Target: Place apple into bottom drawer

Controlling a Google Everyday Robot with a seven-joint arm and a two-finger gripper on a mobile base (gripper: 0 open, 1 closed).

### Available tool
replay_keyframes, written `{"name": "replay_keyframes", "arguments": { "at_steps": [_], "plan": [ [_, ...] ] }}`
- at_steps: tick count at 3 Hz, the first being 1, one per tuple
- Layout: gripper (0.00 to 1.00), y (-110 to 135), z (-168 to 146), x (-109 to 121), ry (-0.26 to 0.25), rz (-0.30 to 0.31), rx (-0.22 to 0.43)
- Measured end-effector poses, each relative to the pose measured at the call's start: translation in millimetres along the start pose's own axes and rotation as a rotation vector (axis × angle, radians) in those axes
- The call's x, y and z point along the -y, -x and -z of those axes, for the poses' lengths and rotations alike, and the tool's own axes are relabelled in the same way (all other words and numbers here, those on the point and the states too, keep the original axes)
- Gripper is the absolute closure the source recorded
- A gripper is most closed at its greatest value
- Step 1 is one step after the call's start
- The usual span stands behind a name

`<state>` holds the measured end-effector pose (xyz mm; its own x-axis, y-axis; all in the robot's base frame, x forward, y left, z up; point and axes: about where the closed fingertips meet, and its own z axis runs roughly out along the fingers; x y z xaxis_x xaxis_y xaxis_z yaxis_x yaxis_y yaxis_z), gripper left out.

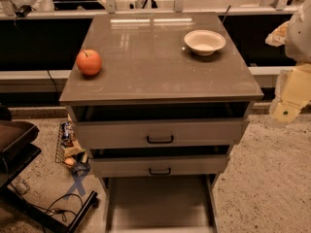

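Note:
The red-orange apple [89,62] sits on the left side of the grey cabinet top [155,72], near its left edge. The bottom drawer [160,203] is pulled out below the two upper drawers, and its plain grey floor shows with nothing on it. My gripper [286,111] hangs at the right edge of the view, beside the cabinet's right front corner and far from the apple. It holds nothing that I can see.
A white bowl [204,41] stands at the back right of the cabinet top. The two upper drawers [160,135] have black handles. A wire rack with packets [68,147] and a dark stand with cables [19,154] are on the floor at the left.

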<state>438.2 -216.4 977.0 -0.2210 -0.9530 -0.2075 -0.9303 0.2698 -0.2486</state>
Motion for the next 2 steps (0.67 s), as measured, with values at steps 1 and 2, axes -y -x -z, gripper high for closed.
{"name": "replay_keyframes", "arguments": {
  "at_steps": [1,2],
  "plan": [
    [0.0,0.0,0.0,0.0,0.0,0.0,0.0],
    [0.0,22.1,-1.6,19.2,-0.051,-0.02,0.069]
  ]
}}
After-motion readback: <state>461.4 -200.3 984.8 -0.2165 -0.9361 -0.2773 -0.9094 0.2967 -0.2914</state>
